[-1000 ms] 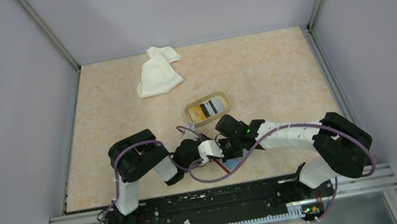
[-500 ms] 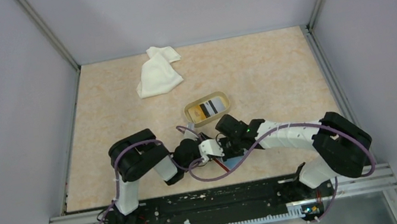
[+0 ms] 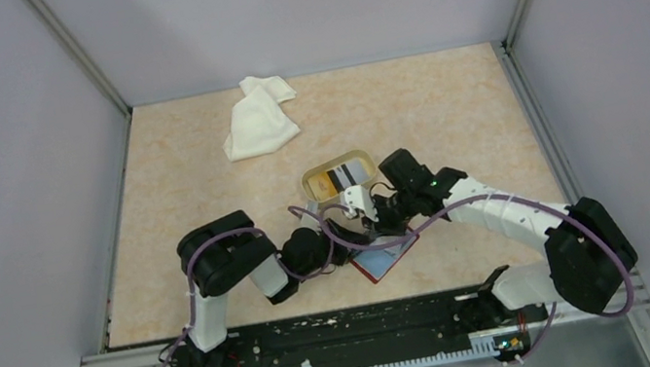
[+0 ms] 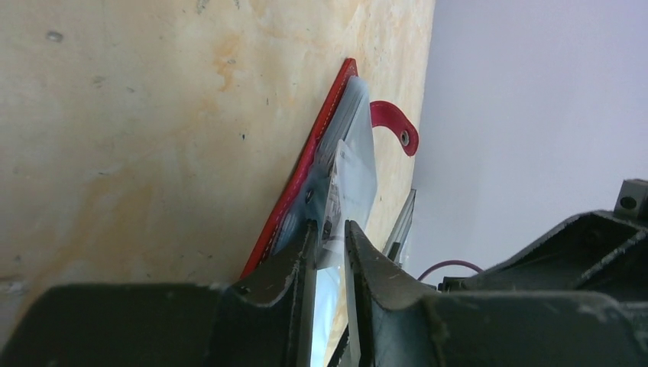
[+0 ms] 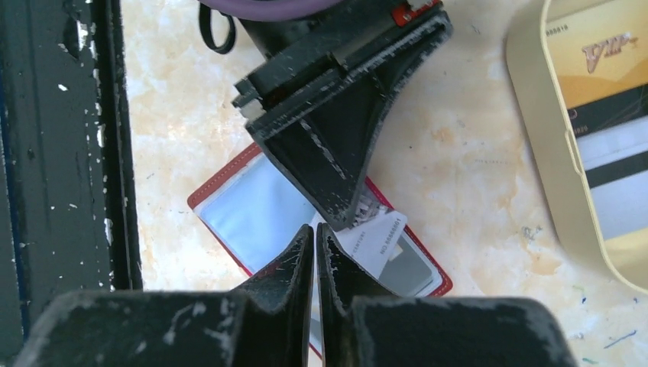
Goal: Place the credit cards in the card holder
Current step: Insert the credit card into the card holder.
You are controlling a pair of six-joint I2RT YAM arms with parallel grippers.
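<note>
The red card holder [image 3: 390, 257] lies open on the table near the front edge, clear pockets up. My left gripper [image 3: 341, 248] is shut on the edge of a clear pocket [image 4: 355, 153]; the red cover [image 4: 306, 168] lies flat below it. A white card [image 5: 378, 241] sits partly in the holder [image 5: 252, 214], next to the left fingertips [image 5: 344, 202]. My right gripper [image 5: 315, 229] is shut and empty, a little above the holder. It also shows in the top view [image 3: 375, 228]. More credit cards [image 3: 342, 176], yellow-orange [image 5: 604, 69] and white with a dark stripe [image 5: 615, 168], lie in the tan dish.
The tan oval dish [image 3: 312, 186] stands just behind the holder, its rim [image 5: 535, 153] to the right in the right wrist view. A white cloth [image 3: 257, 120] lies at the back left. The black base rail [image 5: 61, 153] runs along the table's near edge.
My right arm has lifted and moved slightly back, off the card holder toward the dish, uncovering the holder. The left gripper has kept its hold and place.
</note>
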